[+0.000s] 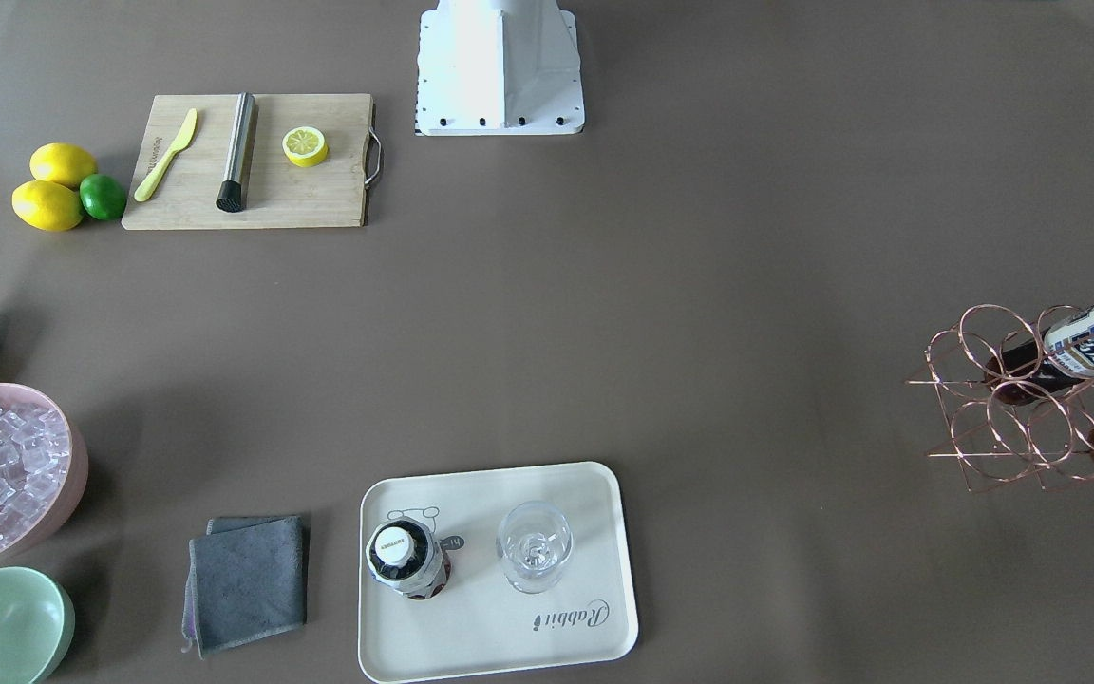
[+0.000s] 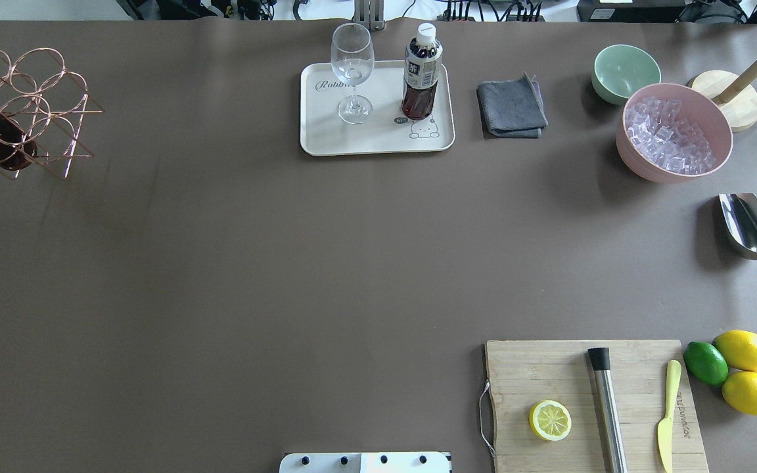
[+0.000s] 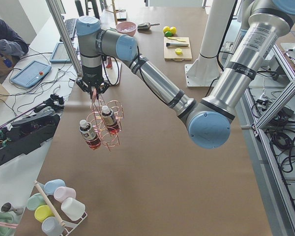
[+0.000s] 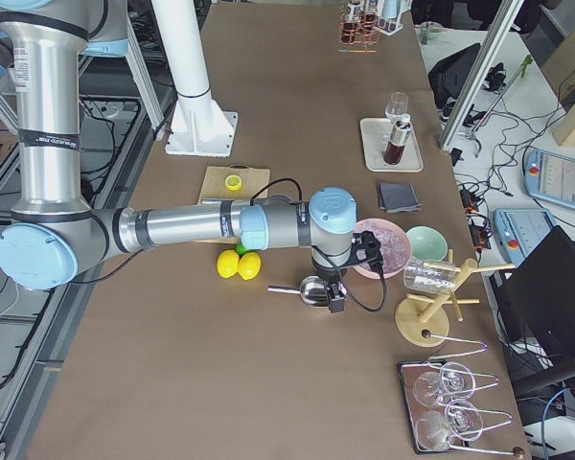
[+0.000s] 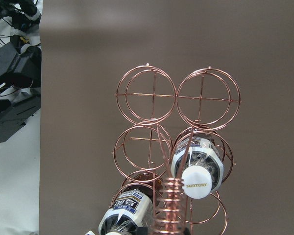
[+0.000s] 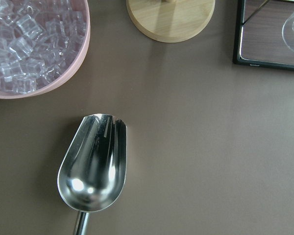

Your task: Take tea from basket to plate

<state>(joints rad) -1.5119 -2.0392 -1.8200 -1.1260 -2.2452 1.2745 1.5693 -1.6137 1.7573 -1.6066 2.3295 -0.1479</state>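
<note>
Already one tea (image 2: 422, 72) stands upright on the plate (image 2: 378, 141), just beside a wine glass (image 2: 352, 72) and next to the line-drawn bear. Two more bottles (image 5: 196, 166) sit in ring cells of the basket (image 1: 1031, 418), held up over the robot's left end of the table. The left gripper (image 3: 94, 88) grips the basket's coiled handle (image 5: 171, 205), its jaws closed on it. The right gripper (image 4: 333, 292) hovers above a steel scoop (image 6: 93, 164) near the pink ice bowl (image 6: 39, 44); whether its jaws are parted or closed cannot be told.

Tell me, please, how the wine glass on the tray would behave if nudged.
The wine glass probably tips easily: tall stem, small foot. It looks empty, so likely light. Being glass, it could break against the nearby bottle.
</note>
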